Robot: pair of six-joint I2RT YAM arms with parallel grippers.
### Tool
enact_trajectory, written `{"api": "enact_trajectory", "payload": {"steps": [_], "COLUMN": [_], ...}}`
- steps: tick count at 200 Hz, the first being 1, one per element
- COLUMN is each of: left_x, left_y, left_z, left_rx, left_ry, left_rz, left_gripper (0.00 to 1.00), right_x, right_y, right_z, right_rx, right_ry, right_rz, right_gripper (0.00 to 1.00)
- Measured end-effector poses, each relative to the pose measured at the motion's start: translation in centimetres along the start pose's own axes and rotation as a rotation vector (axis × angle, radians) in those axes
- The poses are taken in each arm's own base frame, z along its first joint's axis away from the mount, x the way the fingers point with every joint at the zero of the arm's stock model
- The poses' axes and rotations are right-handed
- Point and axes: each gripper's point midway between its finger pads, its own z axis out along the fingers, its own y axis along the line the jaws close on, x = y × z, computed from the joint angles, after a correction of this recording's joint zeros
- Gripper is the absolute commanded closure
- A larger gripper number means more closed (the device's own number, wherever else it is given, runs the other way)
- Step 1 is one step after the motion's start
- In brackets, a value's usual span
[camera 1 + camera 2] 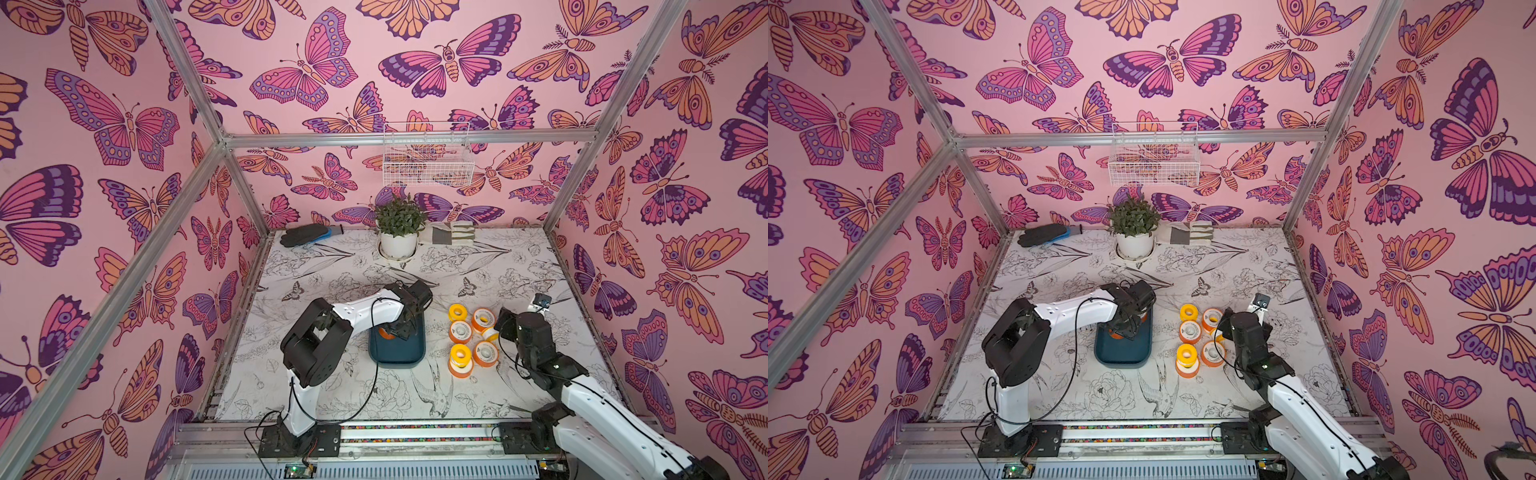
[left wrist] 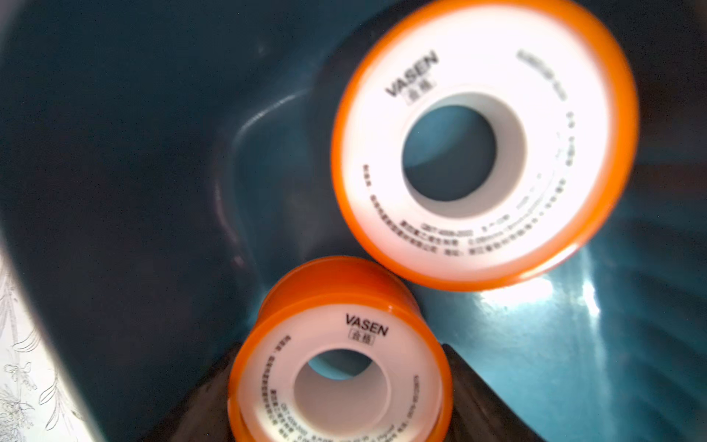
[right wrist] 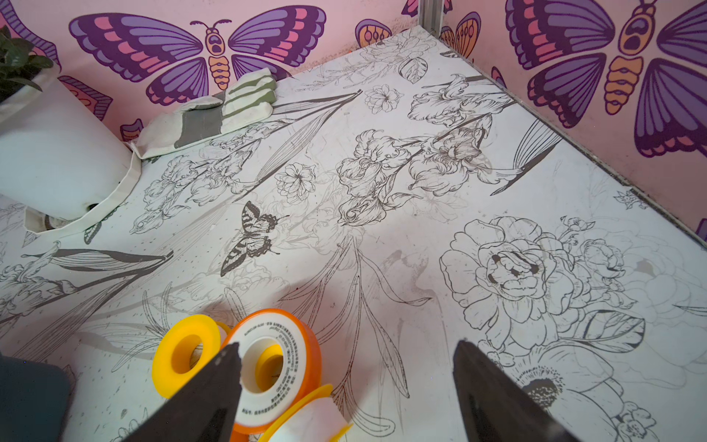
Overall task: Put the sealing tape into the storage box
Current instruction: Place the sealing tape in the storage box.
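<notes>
table (image 1: pixel 332 395): white top printed with line-drawn flowers and birds.
storage box (image 1: pixel 397 355): dark teal tray on the table, in front of the left arm's base; 2 orange spools of sealing tape are inside it.
loose spools (image 1: pixel 460 331): 7 in a cluster on the table, just beside the storage box on the robot's right; orange and yellow flanges.
left gripper (image 1: pixel 400 329): down inside the storage box, jaws closed against the sides of the held spool (image 2: pixel 409 382).
second spool (image 2: pixel 377 153): on the box floor, close beside the held spool.
right gripper (image 3: pixel 348 346): at the edge of the cluster above the table, jaws wide, nothing between them.
far edge: potted plant (image 1: pixel 399 232) in the middle, dark glove (image 1: pixel 305 235) and pale glove (image 1: pixel 451 235) on either side.
back wall: white wire basket (image 1: pixel 428 160) hanging above the potted plant.
</notes>
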Motion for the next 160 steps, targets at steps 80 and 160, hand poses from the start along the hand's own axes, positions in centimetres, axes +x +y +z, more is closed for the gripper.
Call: {"api": "enact_trajectory", "payload": {"steps": [80,160], "left_x": [-0.2,-0.1], "left_y": [0.1,-0.3], "left_z": [0.0,-6.3], "left_rx": [0.0,0.15], "left_ry": [-0.007,-0.117], "left_rz": [0.002,-0.026], "left_gripper": [0.14,0.7], "right_x": [0.0,0.0], "right_y": [0.0,0.0], "right_z": [0.0,0.0], "right_rx": [0.0,0.001], "right_ry": [0.0,0.0], "right_rz": [0.0,0.0], "right_gripper": [0.1,0.1]}}
